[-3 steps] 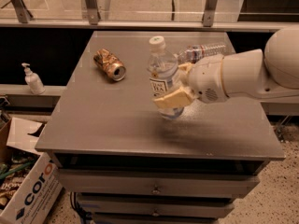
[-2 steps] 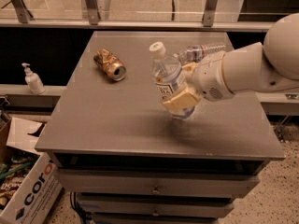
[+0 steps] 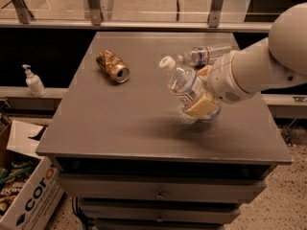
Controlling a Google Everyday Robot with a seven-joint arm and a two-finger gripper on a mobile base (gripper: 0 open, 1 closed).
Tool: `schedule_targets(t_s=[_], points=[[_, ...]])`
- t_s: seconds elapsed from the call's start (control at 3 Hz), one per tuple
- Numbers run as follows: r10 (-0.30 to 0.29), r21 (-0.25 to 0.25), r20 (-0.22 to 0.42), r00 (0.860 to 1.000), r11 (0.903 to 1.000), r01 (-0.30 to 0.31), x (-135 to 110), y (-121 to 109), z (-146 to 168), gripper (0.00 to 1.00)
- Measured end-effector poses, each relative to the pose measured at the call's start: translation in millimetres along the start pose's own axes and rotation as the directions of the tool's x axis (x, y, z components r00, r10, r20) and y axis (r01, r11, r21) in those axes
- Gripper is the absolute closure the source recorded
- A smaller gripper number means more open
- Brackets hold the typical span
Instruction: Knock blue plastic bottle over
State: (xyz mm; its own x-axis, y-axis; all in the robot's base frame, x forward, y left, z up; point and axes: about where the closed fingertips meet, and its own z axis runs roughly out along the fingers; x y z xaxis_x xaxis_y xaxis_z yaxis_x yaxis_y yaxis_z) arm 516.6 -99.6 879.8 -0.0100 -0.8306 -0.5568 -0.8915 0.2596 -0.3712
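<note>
The blue plastic bottle (image 3: 184,82) is clear, with a white cap and a pale-blue-and-white label. It is held above the grey table (image 3: 120,123), right of centre, and leans sharply with its cap pointing up and to the left. My gripper (image 3: 203,99) is at the bottle's lower half, against its right side, and hides the base. The white arm (image 3: 259,66) reaches in from the right.
A smaller clear bottle with a red-and-white label (image 3: 207,54) lies on its side at the back right. A crushed gold can (image 3: 113,66) lies at the back left. A white pump dispenser (image 3: 33,81) stands on a ledge to the left. A cardboard box (image 3: 29,195) sits on the floor at the lower left.
The blue plastic bottle stood nearly upright and now leans far over to the left. My gripper has stayed at its lower part and shifted slightly right.
</note>
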Motion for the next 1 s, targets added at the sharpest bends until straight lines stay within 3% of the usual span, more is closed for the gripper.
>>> schedule_targets(t_s=[0.33, 0.67, 1.0], points=[[-0.058, 0.016, -0.098, 0.993, 0.9981, 0.059, 18.0, -5.9, -10.7, 1.0], [-0.112, 0.013, -0.185, 0.976, 0.9931, 0.116, 31.4, -8.4, -17.9, 1.0], [-0.191, -0.011, -0.266, 0.945, 0.9807, 0.195, 36.0, -6.6, -17.5, 1.0]])
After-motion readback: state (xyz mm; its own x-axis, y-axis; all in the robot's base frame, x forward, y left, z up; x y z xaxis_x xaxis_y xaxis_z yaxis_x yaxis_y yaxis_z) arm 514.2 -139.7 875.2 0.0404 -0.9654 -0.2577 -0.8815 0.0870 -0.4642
